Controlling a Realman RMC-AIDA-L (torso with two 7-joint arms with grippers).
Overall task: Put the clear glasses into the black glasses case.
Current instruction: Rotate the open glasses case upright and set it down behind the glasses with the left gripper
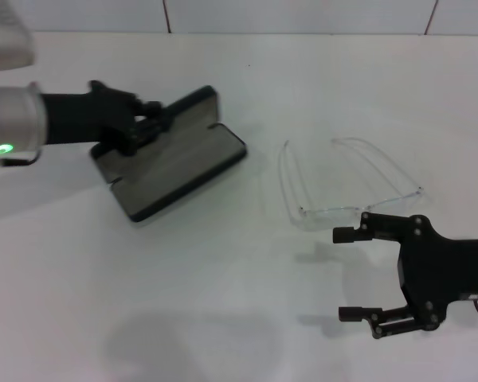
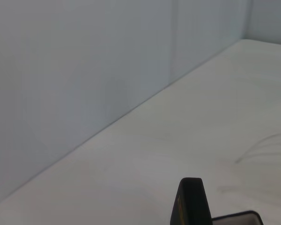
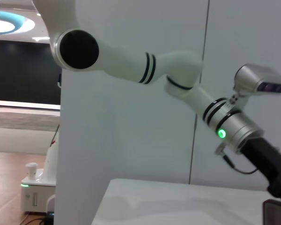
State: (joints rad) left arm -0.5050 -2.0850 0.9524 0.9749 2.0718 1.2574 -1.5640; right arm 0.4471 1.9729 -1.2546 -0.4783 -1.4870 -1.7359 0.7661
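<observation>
At the near right of the bench (image 1: 239, 318) I have the right tool (image 1: 354, 274), fingers spread wide and holding nothing, pointing left; just beyond its farther finger lie the clear glasses (image 1: 346, 185), lens edge nearest me, arms running away toward the far side, long axis roughly left to right; my right arm is clearly the nearer one, so I judge the pick falls to it, reaching a little farther out. Farther off at the left sits the black glasses case (image 1: 171, 163), lying open with its lid raised; the left tool (image 1: 150, 123) is at that lid's edge, seemingly clenched on it.
</observation>
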